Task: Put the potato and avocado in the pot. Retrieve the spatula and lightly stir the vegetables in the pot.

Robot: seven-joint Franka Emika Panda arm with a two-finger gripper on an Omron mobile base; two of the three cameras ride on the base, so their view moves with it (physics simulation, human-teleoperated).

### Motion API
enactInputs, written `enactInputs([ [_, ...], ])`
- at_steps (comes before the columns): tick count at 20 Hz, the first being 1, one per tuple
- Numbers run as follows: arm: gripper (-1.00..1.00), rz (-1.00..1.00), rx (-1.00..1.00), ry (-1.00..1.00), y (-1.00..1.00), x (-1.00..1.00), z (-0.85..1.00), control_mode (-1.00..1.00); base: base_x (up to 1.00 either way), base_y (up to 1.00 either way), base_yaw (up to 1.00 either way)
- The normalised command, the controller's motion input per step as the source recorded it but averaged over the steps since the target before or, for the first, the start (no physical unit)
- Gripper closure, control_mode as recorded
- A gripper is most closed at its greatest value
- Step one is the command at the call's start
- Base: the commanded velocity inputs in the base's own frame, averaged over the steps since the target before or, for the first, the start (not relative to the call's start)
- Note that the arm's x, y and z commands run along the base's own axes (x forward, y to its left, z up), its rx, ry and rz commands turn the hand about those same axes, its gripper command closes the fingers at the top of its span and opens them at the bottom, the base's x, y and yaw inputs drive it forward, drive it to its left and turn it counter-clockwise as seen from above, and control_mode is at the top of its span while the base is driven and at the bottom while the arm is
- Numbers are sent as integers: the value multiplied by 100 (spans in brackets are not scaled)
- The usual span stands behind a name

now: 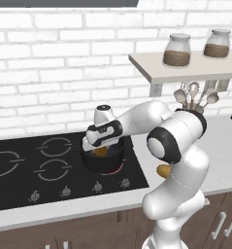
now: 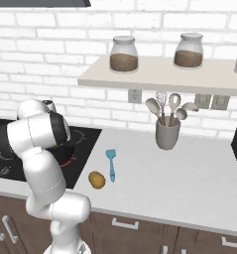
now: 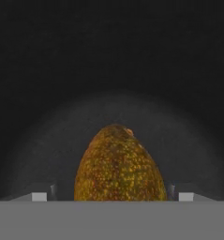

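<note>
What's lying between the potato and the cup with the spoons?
The spatula lies between the potato and the cup, close beside the potato. The right base view shows it.

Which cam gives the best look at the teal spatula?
Right base view: the small teal-blue spatula lies in full view on the grey counter, beside the yellow-orange potato. In the left base view the robot's arm stands where it would be.

Potato (image 2: pixel 96 179) beside spatula (image 2: pixel 111 163), countertop.
</note>
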Motion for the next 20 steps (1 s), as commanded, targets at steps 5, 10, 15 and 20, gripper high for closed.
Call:
enactInputs([
  [5, -100, 0, 0, -1, 0, -8, 24, -100, 0, 0, 0],
  [10, -100, 0, 0, -3, 0, -52, 62, -100, 0, 0, 0],
  [15, -100, 0, 0, 0, -18, -88, 51, -100, 0, 0, 0],
  [20, -100, 1, 0, 0, -73, -100, 32, -100, 0, 0, 0],
])
